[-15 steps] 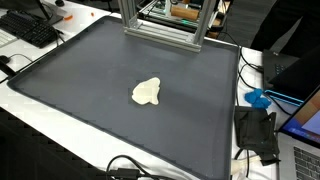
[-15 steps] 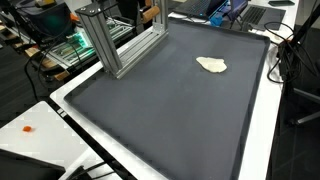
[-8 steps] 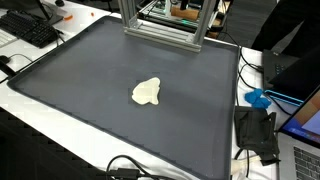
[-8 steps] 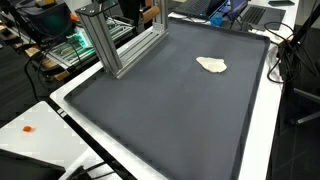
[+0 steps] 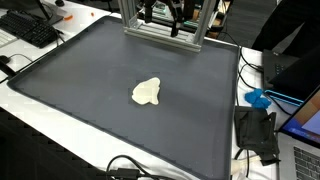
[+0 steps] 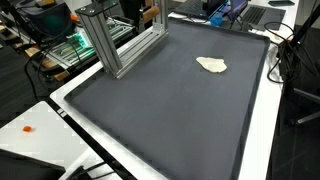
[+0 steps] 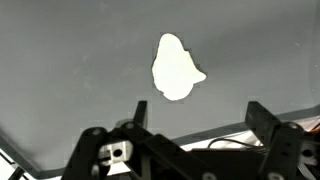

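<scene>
Gripper (image 5: 165, 14) has come into view at the top, by the metal frame (image 5: 190, 38). Jaws wide open, empty. White lump (image 7: 177, 68) hasn't shifted; it lies on the dark mat (image 5: 80, 100), well apart from the gripper.

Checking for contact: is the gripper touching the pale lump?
No, the open gripper hangs apart from the pale lump, grey mat showing between them.
</scene>
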Action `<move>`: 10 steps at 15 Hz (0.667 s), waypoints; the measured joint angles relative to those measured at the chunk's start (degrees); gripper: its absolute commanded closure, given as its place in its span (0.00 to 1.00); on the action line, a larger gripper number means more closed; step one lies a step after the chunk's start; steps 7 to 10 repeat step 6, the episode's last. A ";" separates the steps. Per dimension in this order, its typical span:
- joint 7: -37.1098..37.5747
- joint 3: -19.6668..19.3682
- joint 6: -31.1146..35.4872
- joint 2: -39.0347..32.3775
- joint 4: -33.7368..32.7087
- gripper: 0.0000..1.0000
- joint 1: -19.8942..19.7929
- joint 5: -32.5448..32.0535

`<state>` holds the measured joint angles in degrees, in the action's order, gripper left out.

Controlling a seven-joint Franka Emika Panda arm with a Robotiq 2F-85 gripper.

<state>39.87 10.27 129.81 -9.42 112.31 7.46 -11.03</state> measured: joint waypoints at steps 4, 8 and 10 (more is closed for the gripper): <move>-0.50 -1.16 1.15 -2.30 -1.60 0.00 0.94 0.00; -0.53 -1.23 1.25 -2.40 -1.70 0.00 1.00 0.00; -0.53 -1.23 1.25 -2.40 -1.70 0.00 1.00 0.00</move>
